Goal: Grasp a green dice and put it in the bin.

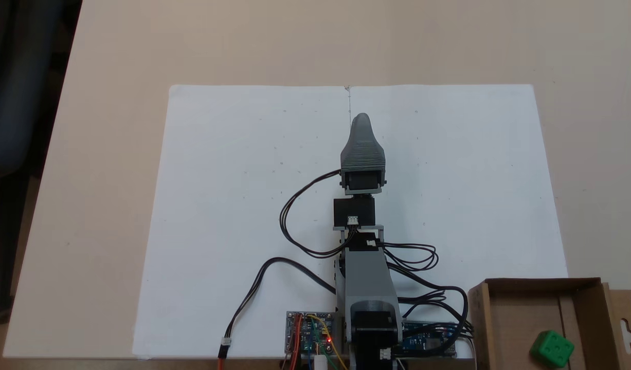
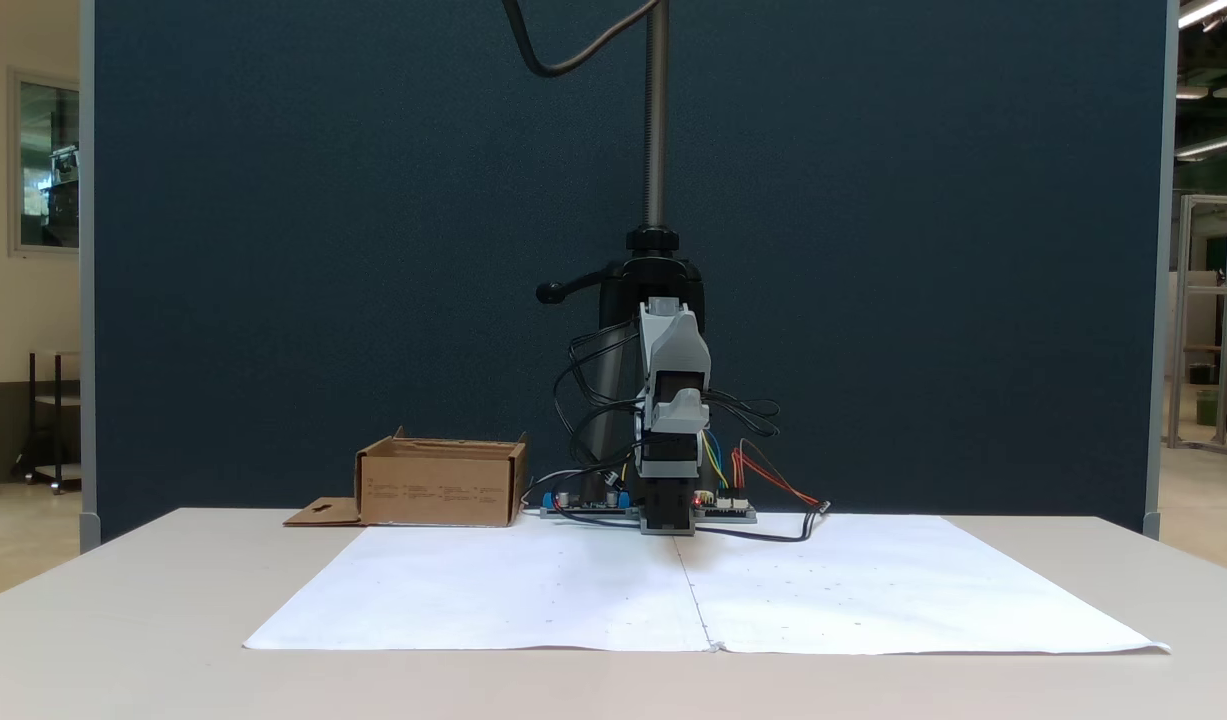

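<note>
Although the task asks for a grasp, the green dice (image 1: pixel 552 349) already lies inside the bin (image 1: pixel 505 313), on its floor toward the right-hand wall, so I judge the placing done and nothing left on the white paper (image 1: pixel 233 205) to pick.

Going left to right in the downward-looking fixed view: the paper's left half is bare, the arm runs up the middle along the sheet's centre crease, and the bin sits at the lower right corner of the surface (image 1: pixel 114 61). The end effector (image 1: pixel 362 122) points to 12 o'clock, well away from the base. From its tip the dice lies at about 4 o'clock, well apart, behind and to the right of the arm's whole reach line. A cube has no long axis to line up with, so direction alone matters.

From the front, the order flips: the bin (image 2: pixel 441 485) stands left of the arm, with its flap flat on the surface, and the end effector (image 2: pixel 676 408) faces the camera.

Its jaws lie one above the other in the front view, but whether they are parted I cannot tell; nothing green shows at them.
</note>
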